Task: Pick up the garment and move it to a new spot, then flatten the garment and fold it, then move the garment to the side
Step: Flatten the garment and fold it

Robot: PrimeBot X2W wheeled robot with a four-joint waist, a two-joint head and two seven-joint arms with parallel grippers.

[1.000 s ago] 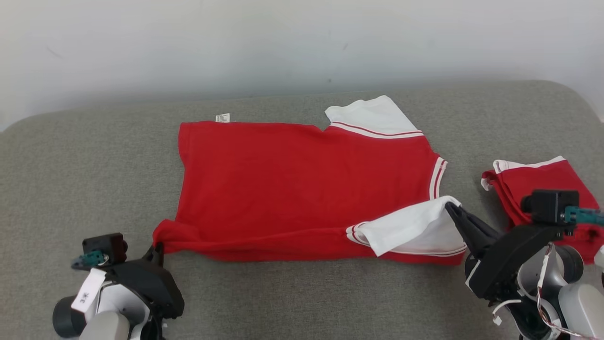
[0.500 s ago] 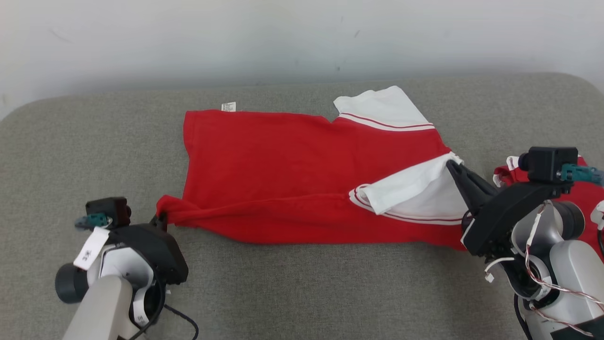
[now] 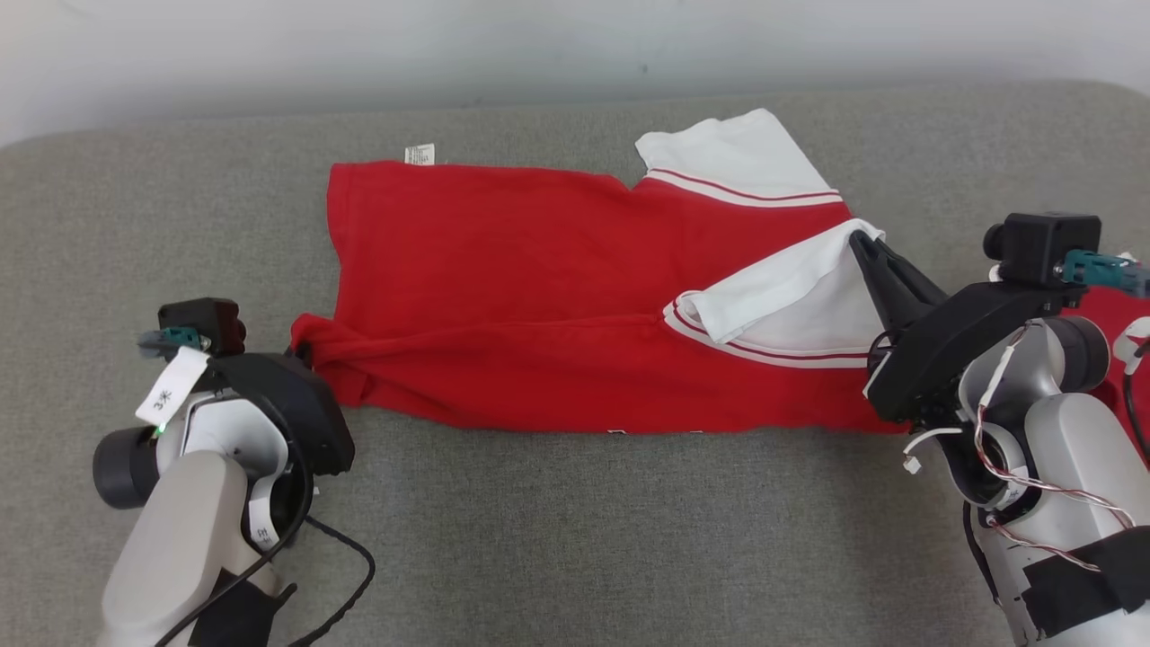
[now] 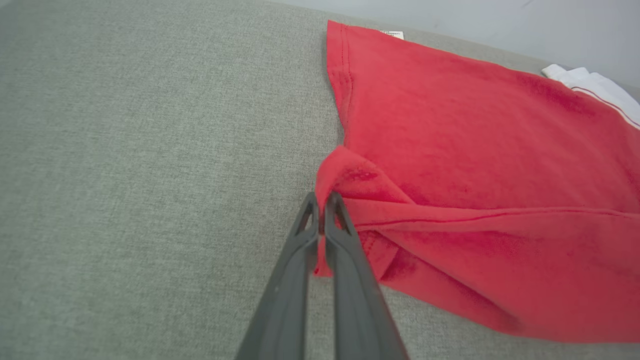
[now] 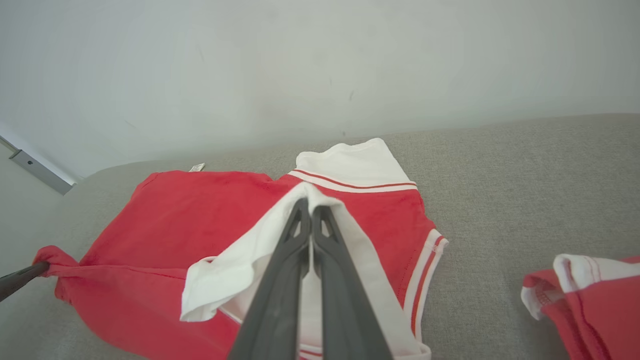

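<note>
The garment [image 3: 503,261] is a red T-shirt with white, red-striped sleeves, spread across the grey cushion [image 3: 575,539]. Its near long edge is lifted and partly folded over the body. My left gripper [image 3: 301,352] is shut on the garment's near left hem corner [image 4: 335,172], which bunches at the fingertips. My right gripper [image 3: 858,241] is shut on the near white sleeve [image 5: 260,250], holding it over the red chest area. The far white sleeve [image 3: 728,153] lies flat at the back. In the right wrist view the left gripper's fingers [image 5: 20,280] show at the left edge.
A second red garment with white trim [image 5: 595,295] lies folded at the right end of the cushion, partly behind my right arm in the head view. A pale wall [image 3: 575,36] runs behind the cushion. A white care label [image 3: 419,154] sticks out at the far hem.
Both grippers have carried the garment's near edge away from me, over the body; the white sleeve now lies higher on the chest. The head camera has tilted down, shifting the whole picture.
</note>
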